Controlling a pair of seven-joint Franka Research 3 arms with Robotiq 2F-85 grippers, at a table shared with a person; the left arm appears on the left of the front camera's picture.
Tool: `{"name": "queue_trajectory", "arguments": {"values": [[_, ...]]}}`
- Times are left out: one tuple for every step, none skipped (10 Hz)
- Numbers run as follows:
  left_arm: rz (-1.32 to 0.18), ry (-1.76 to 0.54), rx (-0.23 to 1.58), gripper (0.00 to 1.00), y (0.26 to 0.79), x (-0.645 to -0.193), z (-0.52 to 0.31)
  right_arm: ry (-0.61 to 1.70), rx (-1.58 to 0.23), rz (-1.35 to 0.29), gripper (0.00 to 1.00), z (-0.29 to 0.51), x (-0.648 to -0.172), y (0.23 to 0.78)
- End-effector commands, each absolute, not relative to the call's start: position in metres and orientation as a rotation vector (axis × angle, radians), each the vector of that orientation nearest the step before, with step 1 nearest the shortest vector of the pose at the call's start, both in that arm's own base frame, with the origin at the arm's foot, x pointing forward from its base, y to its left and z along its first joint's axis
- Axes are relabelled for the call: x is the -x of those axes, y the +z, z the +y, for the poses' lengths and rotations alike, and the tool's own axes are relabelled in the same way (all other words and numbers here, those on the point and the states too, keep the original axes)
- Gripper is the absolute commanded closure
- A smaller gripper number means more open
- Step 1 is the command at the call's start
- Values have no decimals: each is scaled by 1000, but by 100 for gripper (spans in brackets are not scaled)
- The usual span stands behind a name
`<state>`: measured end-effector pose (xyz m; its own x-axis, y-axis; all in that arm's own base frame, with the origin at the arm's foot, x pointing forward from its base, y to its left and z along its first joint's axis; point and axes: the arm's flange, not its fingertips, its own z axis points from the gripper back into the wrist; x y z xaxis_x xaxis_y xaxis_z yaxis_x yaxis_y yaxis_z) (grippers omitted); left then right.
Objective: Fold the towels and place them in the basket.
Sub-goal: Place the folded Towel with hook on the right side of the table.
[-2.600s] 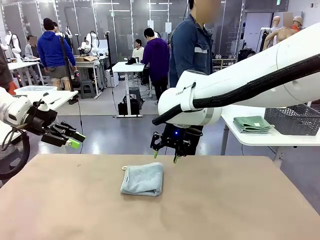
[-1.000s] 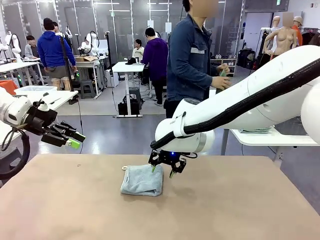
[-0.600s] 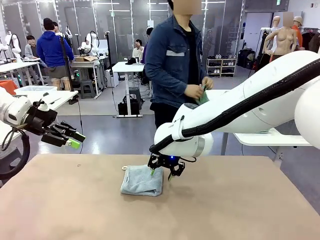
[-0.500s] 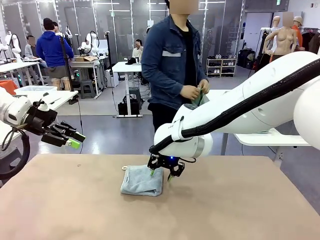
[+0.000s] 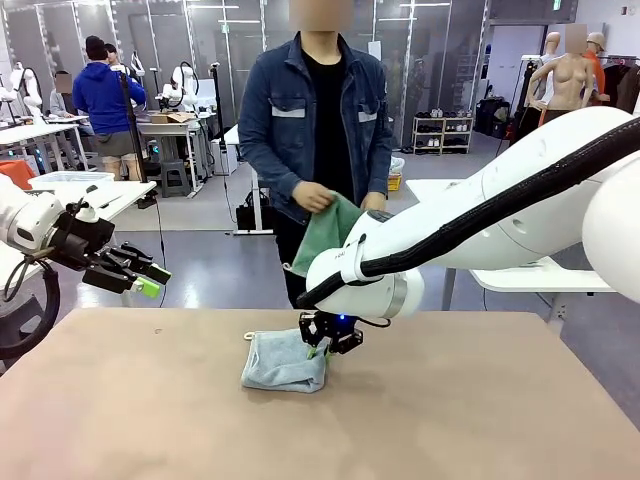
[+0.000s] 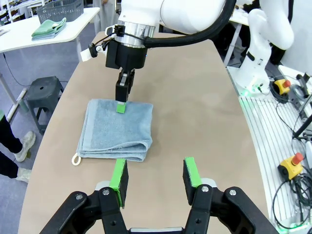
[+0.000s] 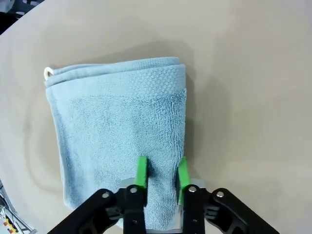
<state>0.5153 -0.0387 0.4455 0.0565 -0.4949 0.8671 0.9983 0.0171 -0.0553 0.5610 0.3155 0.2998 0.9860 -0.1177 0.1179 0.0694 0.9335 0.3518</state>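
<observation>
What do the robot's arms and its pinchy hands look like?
The left arm and right arm are smooth, round and white. The right arm has a thick black cable running along it and a little blue light at its wrist. The left gripper and right gripper are black, each with two fingers tipped with bright green pads.

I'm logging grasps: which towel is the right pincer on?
The light blue towel folded on the table; the right pincer pinches its edge. One green towel is in the person's hands, the other green towel by the basket.
</observation>
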Motion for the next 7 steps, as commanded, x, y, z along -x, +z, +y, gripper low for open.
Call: {"name": "queue_trajectory", "arguments": {"values": [[-788, -1371, 839, 41, 447, -513, -39, -77, -375, -149, 72, 313, -559, 301], [-788, -1371, 839, 41, 447, -513, -39, -74, -370, -148, 99, 314, -559, 301], [-788, -1371, 839, 41, 447, -513, -39, -67, -365, -140, 92, 315, -559, 301], [-788, -1371, 839, 41, 447, -513, -39, -52, -363, -161, 100, 315, -560, 301], [-788, -1371, 839, 41, 447, -513, -39, -92, -355, -139, 100, 317, -561, 301], [-788, -1371, 839, 41, 447, -513, -39, -92, -355, -139, 100, 317, -561, 301], [-788, -1371, 839, 41, 447, -513, -39, -92, -355, -139, 100, 317, -561, 301]]}}
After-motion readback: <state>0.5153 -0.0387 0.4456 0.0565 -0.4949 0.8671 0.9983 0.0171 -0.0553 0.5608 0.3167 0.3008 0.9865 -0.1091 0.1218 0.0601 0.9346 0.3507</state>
